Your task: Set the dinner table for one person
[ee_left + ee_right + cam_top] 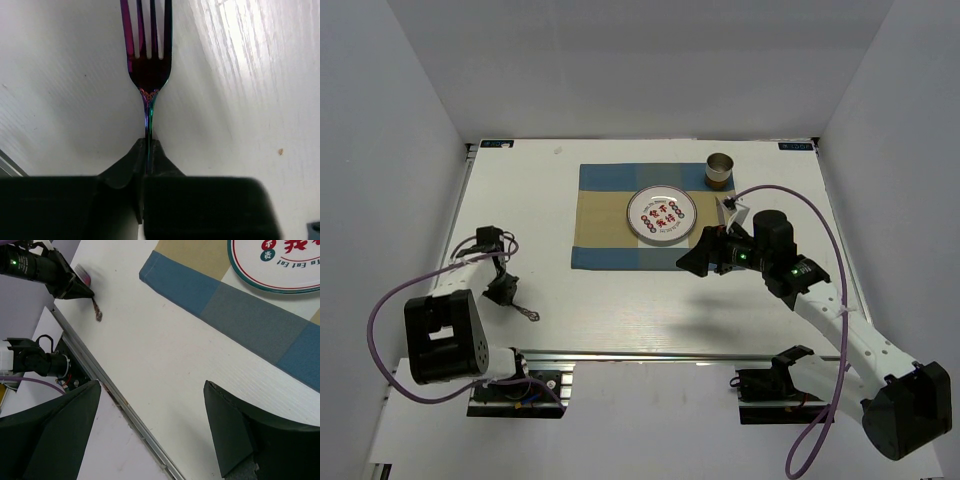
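On the left of the white dinner table [650, 300], my left gripper [502, 290] is shut on an iridescent purple fork [527, 313]. Close up, the fork [148, 60] points its tines away from me. Its thin neck is pinched between the closed jaws of the left gripper [148, 145], low over the tabletop. My right gripper [698, 258] hovers open over the near right corner of the checked placemat [610, 235], with nothing between its fingers [240, 432]. A white plate [661, 213] with red lettering lies on the placemat.
A metal cup [720, 170] stands at the placemat's far right corner. A small white mount on my right wrist shows beside the plate. The aluminium rail [100, 375] runs along the near edge. White walls enclose the table.
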You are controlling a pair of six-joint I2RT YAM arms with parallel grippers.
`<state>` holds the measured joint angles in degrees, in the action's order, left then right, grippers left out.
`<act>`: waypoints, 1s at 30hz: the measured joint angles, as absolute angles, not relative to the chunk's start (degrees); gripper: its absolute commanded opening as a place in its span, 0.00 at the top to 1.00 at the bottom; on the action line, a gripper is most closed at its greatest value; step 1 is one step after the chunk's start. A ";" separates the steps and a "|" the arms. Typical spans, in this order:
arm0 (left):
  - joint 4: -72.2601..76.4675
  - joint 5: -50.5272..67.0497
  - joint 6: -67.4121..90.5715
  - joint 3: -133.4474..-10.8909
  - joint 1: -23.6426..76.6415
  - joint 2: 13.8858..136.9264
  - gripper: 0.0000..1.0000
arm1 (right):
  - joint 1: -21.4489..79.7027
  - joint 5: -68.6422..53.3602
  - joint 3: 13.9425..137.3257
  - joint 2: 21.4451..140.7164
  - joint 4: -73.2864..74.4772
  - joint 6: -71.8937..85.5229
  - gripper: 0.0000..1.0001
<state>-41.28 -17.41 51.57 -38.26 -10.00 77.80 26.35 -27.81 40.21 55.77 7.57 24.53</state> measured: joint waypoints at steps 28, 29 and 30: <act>-54.13 1.41 14.85 -87.64 6.48 110.63 1.00 | 25.89 -15.75 45.04 53.58 16.10 22.61 0.11; -54.61 2.13 14.15 -88.92 7.22 112.18 1.00 | 25.89 -15.18 45.10 53.08 16.80 22.52 0.11; -55.05 2.79 13.58 -90.21 8.03 113.73 1.00 | 25.89 -14.68 45.12 52.64 17.23 22.48 0.11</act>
